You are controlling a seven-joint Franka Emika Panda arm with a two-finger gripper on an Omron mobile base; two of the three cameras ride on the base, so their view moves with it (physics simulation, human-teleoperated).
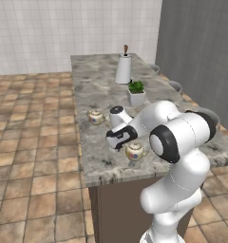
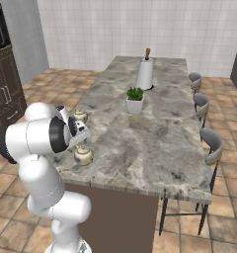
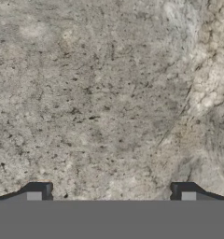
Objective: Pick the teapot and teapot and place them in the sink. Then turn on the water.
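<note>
Gripper (image 3: 111, 192) jaws spread wide, nothing between them, pointing down at bare marble counter (image 1: 97, 88). Step looks like the approach to the first pick. Near teapot (image 1: 134, 151) sits lower centre of the left base view, just beside the hand; far teapot (image 1: 95, 116) up-left of it, near the counter's left edge. Next move needs recentring over a pot, then descending. Plant (image 1: 136, 92) and canister (image 1: 124, 69) close together; room open.
</note>
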